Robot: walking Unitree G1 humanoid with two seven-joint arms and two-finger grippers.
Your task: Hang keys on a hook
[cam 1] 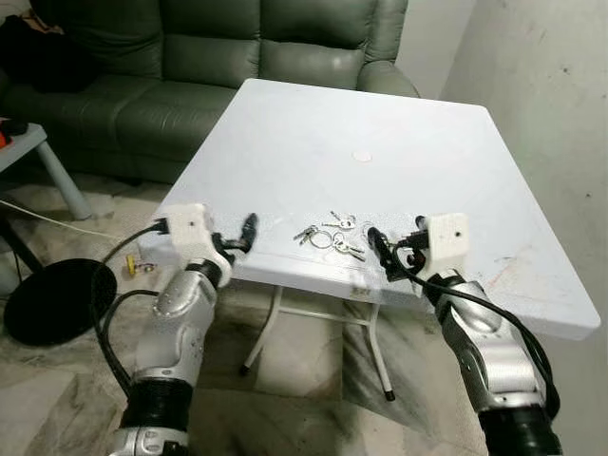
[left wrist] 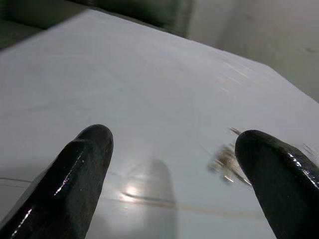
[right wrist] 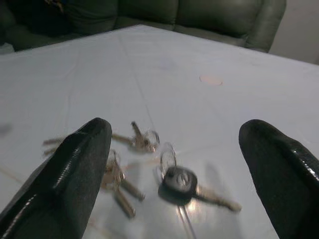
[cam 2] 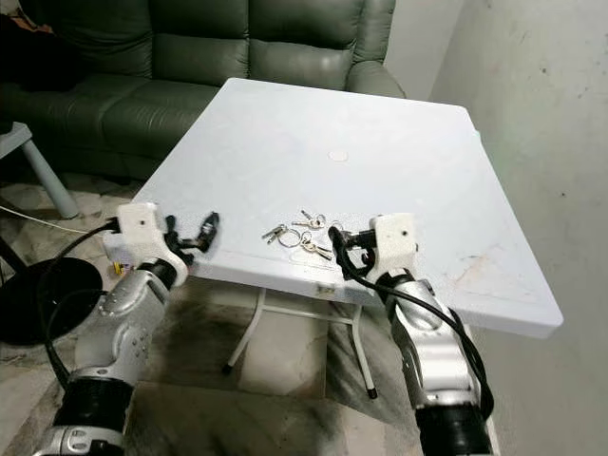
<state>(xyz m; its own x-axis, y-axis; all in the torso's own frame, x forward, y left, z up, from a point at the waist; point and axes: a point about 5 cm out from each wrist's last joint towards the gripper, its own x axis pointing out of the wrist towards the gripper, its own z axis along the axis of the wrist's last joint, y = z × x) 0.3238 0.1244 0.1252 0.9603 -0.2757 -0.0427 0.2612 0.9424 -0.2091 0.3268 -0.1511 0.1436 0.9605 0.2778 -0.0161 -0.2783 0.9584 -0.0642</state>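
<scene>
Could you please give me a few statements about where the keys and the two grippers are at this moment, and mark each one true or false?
1. The keys lie on the white table near its front edge. True.
2. The right gripper is shut on the keys. False: its fingers are open, with the keys lying between and ahead of them on the table.
3. The left gripper is open and holds nothing. True.
4. The keys already hang on a hook. False: they lie flat on the table.
5. A green sofa stands behind the table. True.
6. The left gripper is closer to the keys than the right one. False: the right gripper is right beside them.
</scene>
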